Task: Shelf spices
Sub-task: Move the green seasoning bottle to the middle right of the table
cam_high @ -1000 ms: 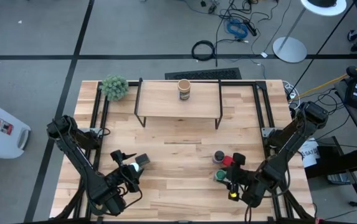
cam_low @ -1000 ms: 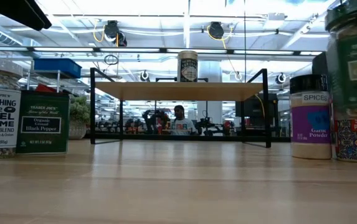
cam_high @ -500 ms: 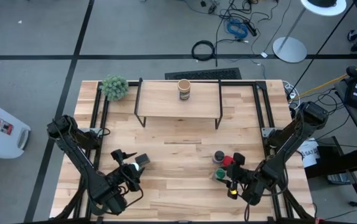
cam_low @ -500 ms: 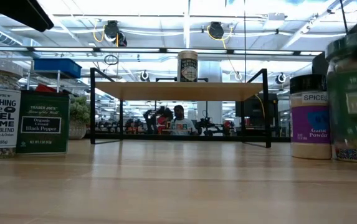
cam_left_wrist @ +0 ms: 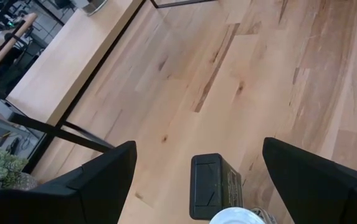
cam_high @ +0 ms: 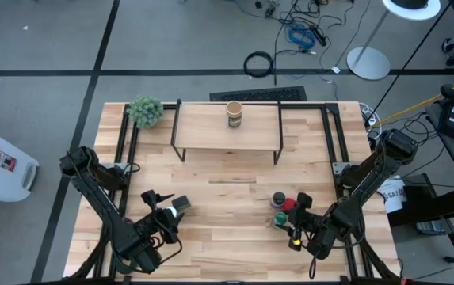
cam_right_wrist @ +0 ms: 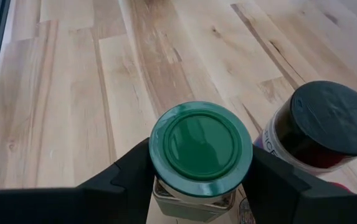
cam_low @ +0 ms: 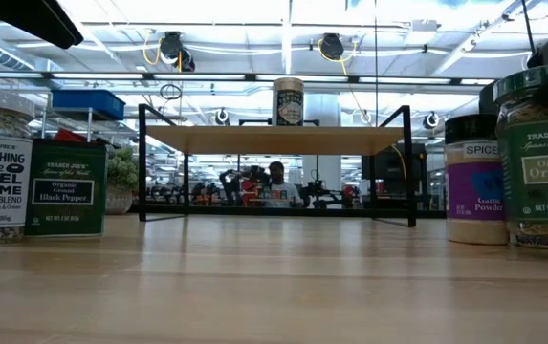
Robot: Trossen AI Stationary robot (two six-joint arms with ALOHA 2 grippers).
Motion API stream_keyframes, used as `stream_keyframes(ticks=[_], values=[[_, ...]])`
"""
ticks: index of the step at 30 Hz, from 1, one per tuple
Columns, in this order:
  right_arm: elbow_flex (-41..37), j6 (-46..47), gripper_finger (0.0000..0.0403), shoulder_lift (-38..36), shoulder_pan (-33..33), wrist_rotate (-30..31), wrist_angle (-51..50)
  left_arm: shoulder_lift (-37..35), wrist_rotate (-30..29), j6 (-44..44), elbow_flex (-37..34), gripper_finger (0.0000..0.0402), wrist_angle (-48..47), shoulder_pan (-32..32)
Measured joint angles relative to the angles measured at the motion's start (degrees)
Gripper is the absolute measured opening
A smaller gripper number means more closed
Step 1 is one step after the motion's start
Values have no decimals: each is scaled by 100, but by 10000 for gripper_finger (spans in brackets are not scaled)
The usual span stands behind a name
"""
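Near the table's (cam_high: 227,198) front right corner, right gripper (cam_right_wrist: 200,180) sits with its fingers (cam_right_wrist: 125,174) pressed on either side of the green-lidded jar (cam_right_wrist: 200,149), clamped on it just under the lid. Jar upright; low view shows its base just above or barely at the tabletop, cannot tell which. Label reads oregano. Just behind it, a dark-lidded jar (cam_right_wrist: 328,121) with a purple garlic powder label, standing on the wood. A red tin (cam_high: 289,204) lies between those two from above, partly hidden. Front left: left gripper (cam_left_wrist: 197,180) hovers with fingers spread wide, holding nothing, above the dark square tin (cam_left_wrist: 212,183) of black pepper; a white-lidded jar (cam_left_wrist: 231,218) stands just nearer, its rim only partly in view. Far centre of table: the shelf (cam_high: 227,131), light top board on thin black legs, carrying one tan cylinder (cam_high: 234,114) upright near the middle of the board. Fuzzy green plant (cam_high: 145,111) at the far left, beside the shelf's left end.
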Motion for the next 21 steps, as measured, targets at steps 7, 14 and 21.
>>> stream_keyframes(ticks=[7, 14, 21], values=[[0, 0, 197, 17, 0, -4, 9, 0, -4, -2, 0, 357, 2, 0], [0, 4, 197, 239, 0, -136, 177, 0, -7, -4, 0, 357, 2, 0], [0, 0, 197, 240, 0, -118, 107, 0, -9, -9, 0, 357, 2, 0]])
